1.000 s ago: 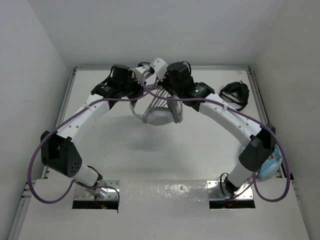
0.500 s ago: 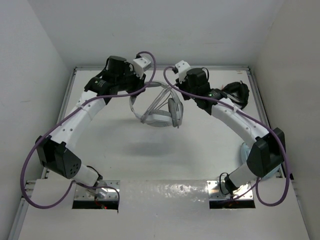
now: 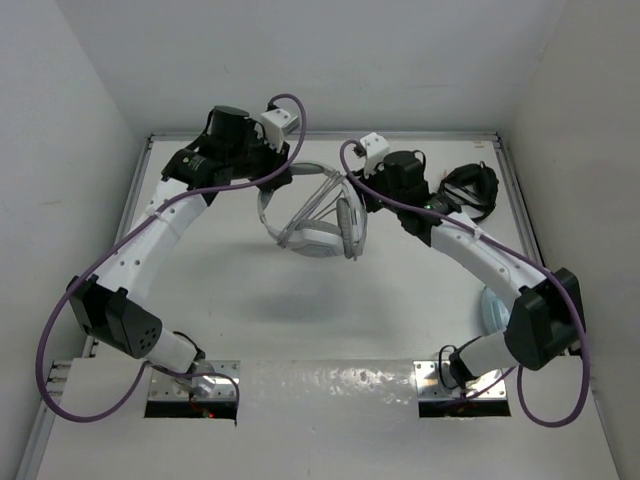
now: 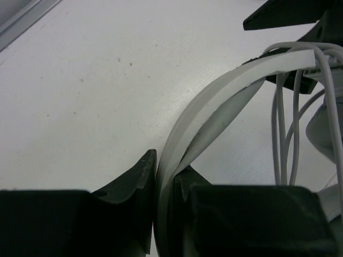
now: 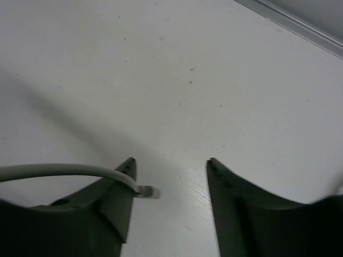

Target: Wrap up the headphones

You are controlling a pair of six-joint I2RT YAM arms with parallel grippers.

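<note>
Headphones (image 3: 315,238) hang off the table (image 3: 300,330) by the look of the shadow, left of the black headphones (image 3: 470,187) and well apart from them. Left gripper (image 4: 166,160), on the side farthest from the black headphones, is clamped on the headband (image 4: 214,101), thin edge pinched btwn both fingers. Right gripper (image 5: 171,160), nearer the black headphones, has fingers apart. The cable (image 5: 53,170) lies across one finger w/ the plug (image 5: 148,191) poking into the gap, nothing pinched. Several loops sit over the headband already, so prob. the tail end of wrapping. To do it well:
- Close on the cable just behind the plug, not on it.
- Hold light tension so loops don't slacken.
- Left grip firm, no twist.
- Tuck the end under a loop, not dragging it toward the black headphones.
</note>
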